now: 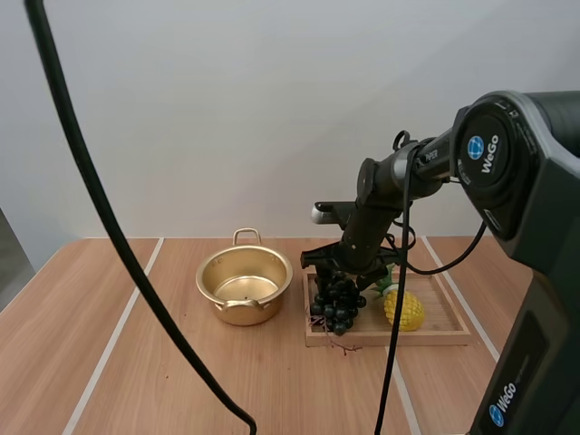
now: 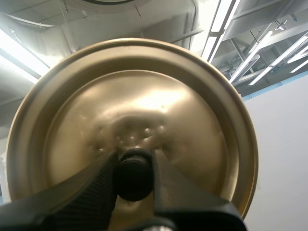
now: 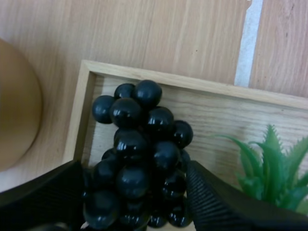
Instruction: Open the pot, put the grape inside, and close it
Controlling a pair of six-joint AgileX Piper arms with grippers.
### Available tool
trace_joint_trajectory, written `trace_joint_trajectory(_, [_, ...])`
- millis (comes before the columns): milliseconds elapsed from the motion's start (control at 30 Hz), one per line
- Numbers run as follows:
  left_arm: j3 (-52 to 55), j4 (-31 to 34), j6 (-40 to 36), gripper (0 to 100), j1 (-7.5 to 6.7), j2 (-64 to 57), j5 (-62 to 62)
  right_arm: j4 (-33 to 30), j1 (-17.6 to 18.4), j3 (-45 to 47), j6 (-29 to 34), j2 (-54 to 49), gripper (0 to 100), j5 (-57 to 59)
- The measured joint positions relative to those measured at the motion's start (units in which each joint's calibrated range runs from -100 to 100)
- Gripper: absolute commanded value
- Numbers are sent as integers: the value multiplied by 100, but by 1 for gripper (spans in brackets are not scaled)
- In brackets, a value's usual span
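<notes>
The gold pot (image 1: 243,313) stands open on the table, left of the wooden tray (image 1: 444,319). My right gripper (image 1: 340,275) is over the tray's left end, its fingers open on either side of the dark bunch of grapes (image 1: 337,306). In the right wrist view the bunch of grapes (image 3: 139,139) sits between the fingers of my right gripper (image 3: 134,192), above the corner of the tray (image 3: 216,115), with the pot (image 3: 14,125) just beside it. My left gripper (image 2: 134,182) is shut on the black knob (image 2: 134,174) of the gold lid (image 2: 159,106) and holds it up in the air.
A yellow toy pineapple (image 1: 405,310) with green leaves (image 3: 269,163) lies on the tray right of the grapes. White lines run across the wooden tabletop (image 1: 136,362), which stretches left and in front of the pot.
</notes>
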Motion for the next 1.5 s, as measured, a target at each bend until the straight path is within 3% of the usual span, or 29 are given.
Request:
trace_joint_trajectory(733, [0,0,0,0,0,0,55,-36,0,0,19,499,99,-562])
trace_joint_trajectory(800, [0,0,0,0,0,0,55,-36,0,0,10,499,64,-562])
trace_joint_trajectory(867, [0,0,0,0,0,0,55,-36,0,0,1,510,7,-562])
trace_joint_trajectory(900, [0,0,0,0,0,0,55,-36,0,0,1,521,0,-562])
trace_joint_trajectory(1267, [0,0,0,0,0,0,55,-36,0,0,-17,472,0,-489])
trace_joint_trajectory(1500, [0,0,0,0,0,0,55,-43,0,-146,-17,-283,0,88])
